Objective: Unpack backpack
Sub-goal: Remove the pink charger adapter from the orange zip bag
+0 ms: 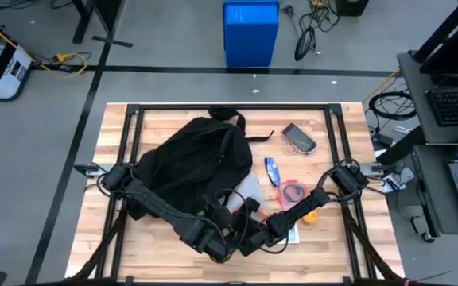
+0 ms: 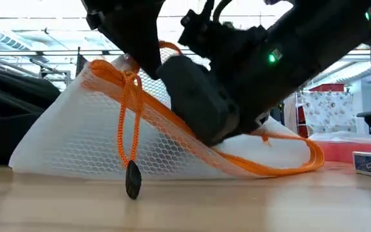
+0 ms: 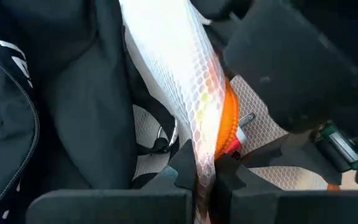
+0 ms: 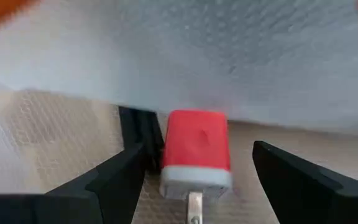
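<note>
The backpack (image 1: 189,163) lies slumped on the left half of the table (image 1: 332,246), and several things already sit out beside it: a phone-like device (image 1: 299,137), a blue packet (image 1: 272,169) and a red ring-shaped item (image 1: 293,191), so unpacking looks well under way. Work now centres on a white mesh pouch (image 2: 95,138) with orange trim near the table's front edge. The left gripper (image 3: 205,175) pinches the pouch's mesh, while the right gripper (image 4: 197,165), fingers spread, reaches inside toward a red charger plug (image 4: 196,149). What remains in the backpack is hidden, possibly more.
</note>
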Tool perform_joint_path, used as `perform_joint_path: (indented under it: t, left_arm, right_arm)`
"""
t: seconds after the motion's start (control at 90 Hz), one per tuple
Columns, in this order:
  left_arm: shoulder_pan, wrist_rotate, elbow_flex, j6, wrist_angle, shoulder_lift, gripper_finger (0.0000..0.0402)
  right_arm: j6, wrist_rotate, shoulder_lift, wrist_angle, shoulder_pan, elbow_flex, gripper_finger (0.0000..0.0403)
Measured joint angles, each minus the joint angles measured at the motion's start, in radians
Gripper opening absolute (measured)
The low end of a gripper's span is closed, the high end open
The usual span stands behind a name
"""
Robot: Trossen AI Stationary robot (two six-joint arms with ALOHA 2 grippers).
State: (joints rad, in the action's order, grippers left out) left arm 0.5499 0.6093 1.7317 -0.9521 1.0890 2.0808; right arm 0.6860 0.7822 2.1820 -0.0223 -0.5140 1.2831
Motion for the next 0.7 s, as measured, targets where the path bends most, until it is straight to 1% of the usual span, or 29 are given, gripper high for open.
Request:
perform_joint_path:
  t: [0.144,0.289,0.378,0.489,0.7]
  left_arm:
    - [0.0,-0.006,0.0,0.014,0.013,0.0,0.0003]
    - [0.001,-0.01,0.0,0.017,0.013,0.0,0.0003]
    - [0.002,-0.01,0.0,0.018,0.015,0.0,0.0003]
    - [0.002,-0.01,0.0,0.017,0.018,0.0,0.0003]
    - [0.002,-0.01,0.0,0.02,0.021,0.0,0.0003]
  right_arm:
    - [-0.006,0.003,0.014,0.011,0.007,0.0,0.0279]
    - [-0.075,0.002,0.017,0.055,0.012,0.0,0.0278]
    - [-0.093,-0.001,0.017,0.062,0.015,0.0,0.0268]
    - [-0.097,-0.004,0.017,0.062,0.018,0.0,0.0239]
    - [-0.085,-0.021,0.017,0.062,0.022,0.0,0.0167]
